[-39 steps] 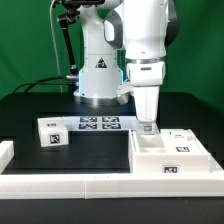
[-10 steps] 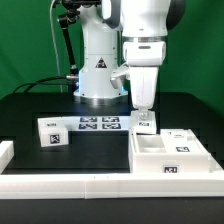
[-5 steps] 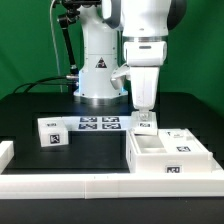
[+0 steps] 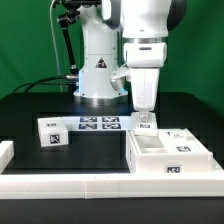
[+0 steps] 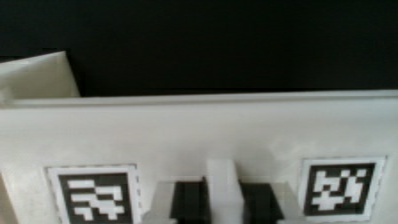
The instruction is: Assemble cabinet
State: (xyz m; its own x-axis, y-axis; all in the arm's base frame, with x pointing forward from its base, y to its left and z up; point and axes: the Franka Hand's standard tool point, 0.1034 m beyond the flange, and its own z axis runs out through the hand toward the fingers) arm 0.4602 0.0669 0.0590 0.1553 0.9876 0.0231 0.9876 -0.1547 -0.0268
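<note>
The cabinet (image 4: 168,156) is a white open box with tagged panels, at the exterior view's right near the front. My gripper (image 4: 146,119) points straight down onto a separate tagged panel at its back edge. In the wrist view the gripper (image 5: 222,198) has its two dark fingers (image 5: 187,203) pressed on either side of a thin white handle of that panel (image 5: 196,125), between two black-and-white tags. A small white block with a tag (image 4: 52,132) lies apart at the exterior view's left.
The marker board (image 4: 97,124) lies flat in front of the robot base (image 4: 97,85). A long white rail (image 4: 100,185) runs along the front edge. A white piece (image 4: 5,152) sits at the exterior view's far left.
The gripper has closed on the handle of a separate panel. The cabinet has turned slightly, its front going toward the exterior view's right. The small block has not moved.
</note>
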